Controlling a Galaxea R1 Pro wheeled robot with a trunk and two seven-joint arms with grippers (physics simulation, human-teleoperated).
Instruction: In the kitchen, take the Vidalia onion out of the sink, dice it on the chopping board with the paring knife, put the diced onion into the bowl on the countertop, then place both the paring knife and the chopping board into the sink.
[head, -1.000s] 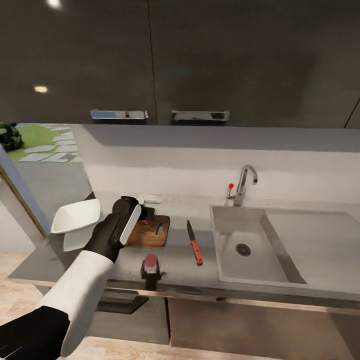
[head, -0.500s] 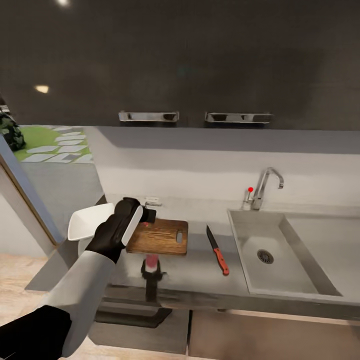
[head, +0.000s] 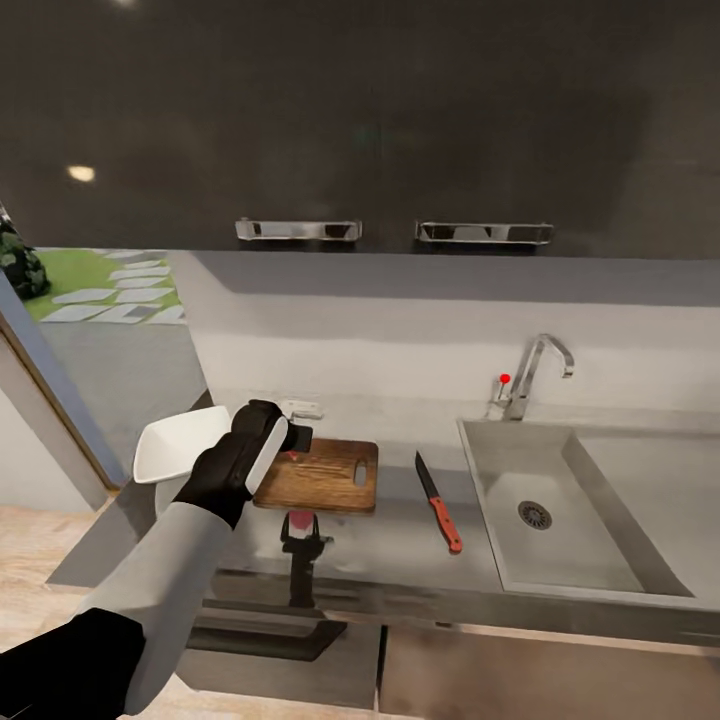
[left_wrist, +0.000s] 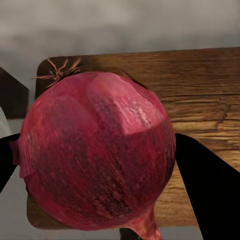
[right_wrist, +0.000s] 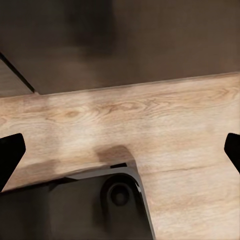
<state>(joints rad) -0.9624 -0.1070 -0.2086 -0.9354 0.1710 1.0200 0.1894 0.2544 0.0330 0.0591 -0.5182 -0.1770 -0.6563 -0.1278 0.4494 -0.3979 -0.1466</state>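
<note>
White bowl (head: 180, 447) looks bare; left fingers (left_wrist: 205, 187) grip the onion (left_wrist: 97, 155) above the board (left_wrist: 200, 100); right fingers (right_wrist: 11, 155) spread.

Dark wall cabinets (head: 400, 110), chrome handles (head: 297, 229).

Grey countertop (head: 400, 545) bearing chopping board (head: 325, 480), paring knife (head: 438, 503), bowl (head: 180, 445).

You have nothing to read here: no text, label, brand, number or sign stands on any surface in your views.
</note>
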